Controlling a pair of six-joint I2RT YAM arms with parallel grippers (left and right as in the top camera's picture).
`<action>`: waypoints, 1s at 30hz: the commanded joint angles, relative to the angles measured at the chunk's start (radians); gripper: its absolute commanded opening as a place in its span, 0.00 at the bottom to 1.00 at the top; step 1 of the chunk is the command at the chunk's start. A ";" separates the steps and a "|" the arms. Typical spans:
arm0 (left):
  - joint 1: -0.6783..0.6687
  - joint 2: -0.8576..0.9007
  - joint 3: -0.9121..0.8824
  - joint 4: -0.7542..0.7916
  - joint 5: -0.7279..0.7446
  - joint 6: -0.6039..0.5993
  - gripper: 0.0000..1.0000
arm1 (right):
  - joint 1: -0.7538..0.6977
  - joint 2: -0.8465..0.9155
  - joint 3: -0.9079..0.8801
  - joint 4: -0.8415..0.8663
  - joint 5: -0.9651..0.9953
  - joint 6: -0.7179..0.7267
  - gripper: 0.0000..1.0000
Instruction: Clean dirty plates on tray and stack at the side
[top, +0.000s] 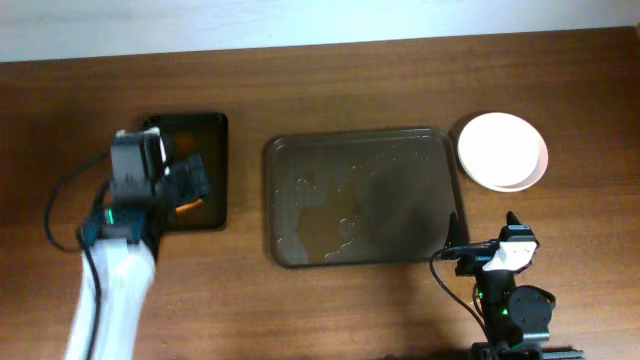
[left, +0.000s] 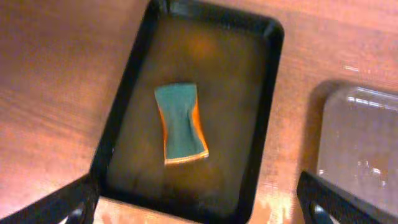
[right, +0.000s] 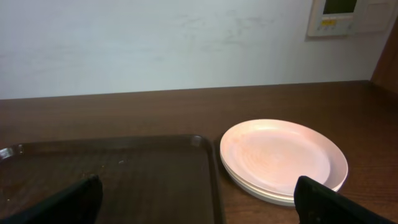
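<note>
Right of tray (top: 268, 200), plates (top: 503, 150): likely stiff, slick; we'd pinch rim.
Sponge (left: 180, 124): soft, probably soggy.
Left claw (left: 199, 202): open.
Right claw (right: 205, 202): open.

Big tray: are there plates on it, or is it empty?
Empty of plates. The big tray holds only wet smears; the white plates sit stacked beside it.

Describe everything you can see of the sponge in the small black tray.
The sponge is a waisted rectangle, dark green scrubbing face up, with an orange foam layer showing along its right and lower edges. It lies flat, slightly tilted, near the middle of the black tray, whose floor looks wet and brownish. Nothing grips it: the left end effector hangs open above, fingers wide of it.
</note>
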 joint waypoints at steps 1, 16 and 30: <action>-0.002 -0.385 -0.321 0.159 0.004 0.024 1.00 | -0.007 -0.007 -0.008 -0.006 0.008 0.003 0.98; -0.001 -1.213 -0.887 0.507 0.085 0.040 1.00 | -0.007 -0.007 -0.008 -0.006 0.008 0.003 0.98; -0.002 -1.260 -1.002 0.504 0.129 0.301 1.00 | -0.007 -0.007 -0.008 -0.006 0.008 0.003 0.98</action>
